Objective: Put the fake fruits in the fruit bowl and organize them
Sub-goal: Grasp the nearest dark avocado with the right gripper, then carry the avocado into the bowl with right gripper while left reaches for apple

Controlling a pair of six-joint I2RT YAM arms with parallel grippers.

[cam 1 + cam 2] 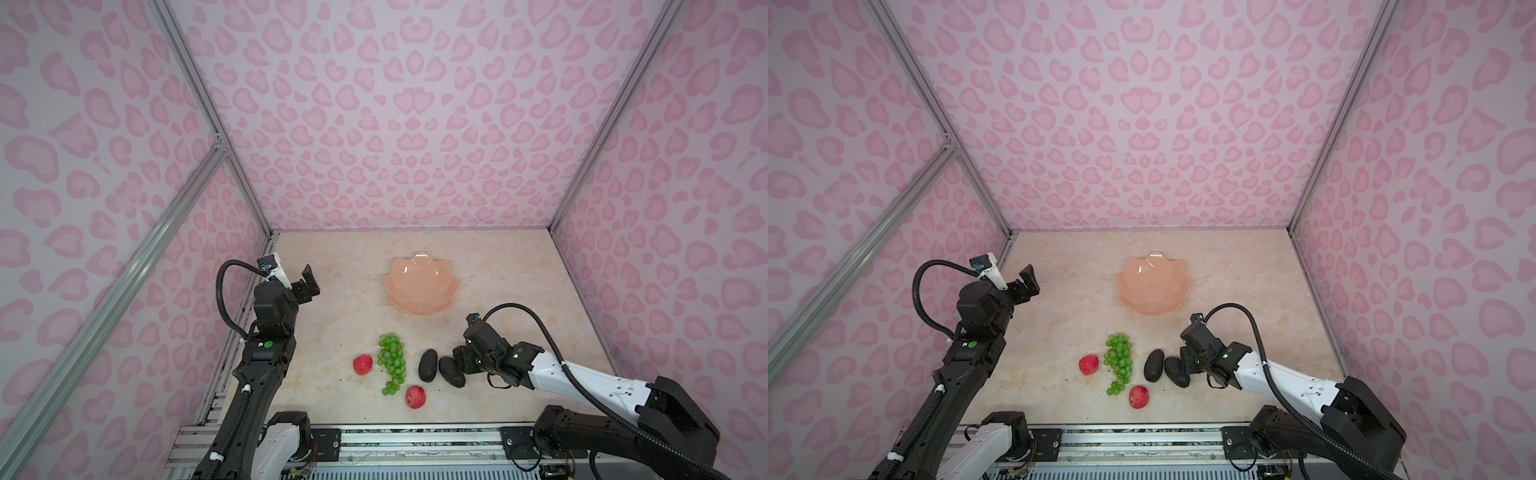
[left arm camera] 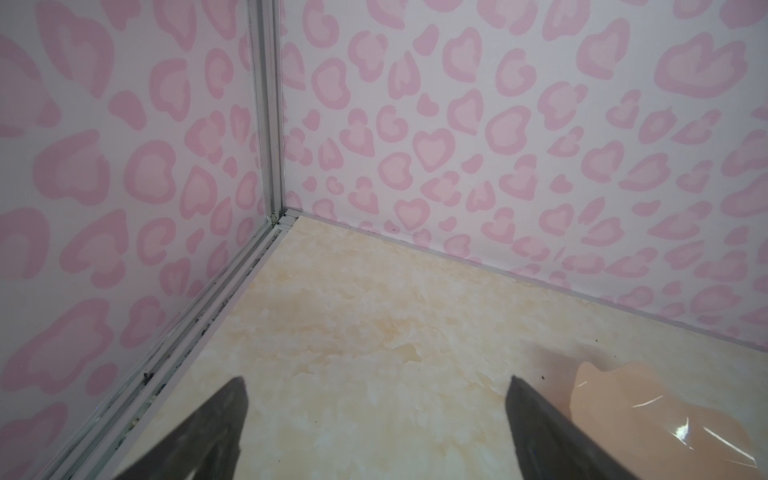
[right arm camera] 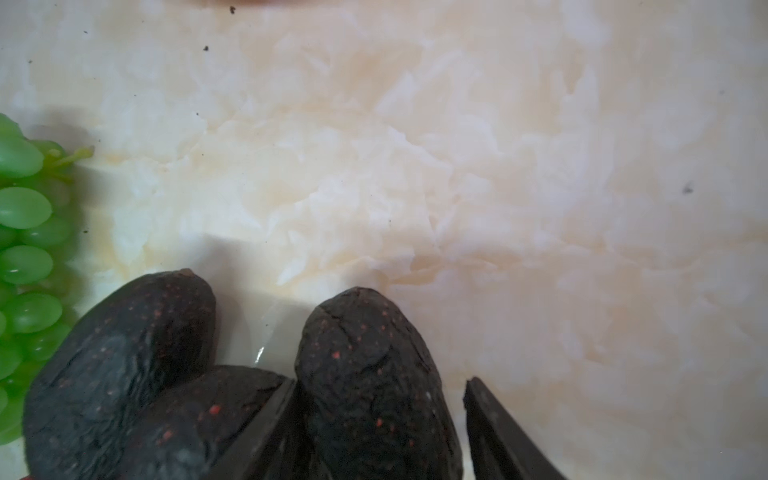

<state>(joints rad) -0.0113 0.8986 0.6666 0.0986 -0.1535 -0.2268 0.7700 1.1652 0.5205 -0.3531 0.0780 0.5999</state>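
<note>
The peach-pink fruit bowl [image 1: 420, 286] [image 1: 1152, 286] stands empty at mid-table. Nearer the front lie a bunch of green grapes [image 1: 391, 363] [image 3: 25, 257], two red fruits [image 1: 363, 365] [image 1: 415, 397] and two dark avocados [image 1: 428, 365] [image 1: 452, 371]. My right gripper [image 1: 463, 359] [image 3: 380, 382] is down beside them, its jaws around a third avocado [image 3: 374, 353]. One finger touches it and a gap shows at the other. My left gripper [image 1: 309, 282] [image 2: 376, 379] hangs open and holds nothing, left of the bowl.
Pink-patterned walls with metal frame posts [image 1: 266, 224] close in the marble tabletop [image 1: 340, 324] on three sides. A metal rail [image 1: 415, 440] runs along the front edge. The bowl's rim [image 2: 623, 407] shows beside my left gripper in the left wrist view.
</note>
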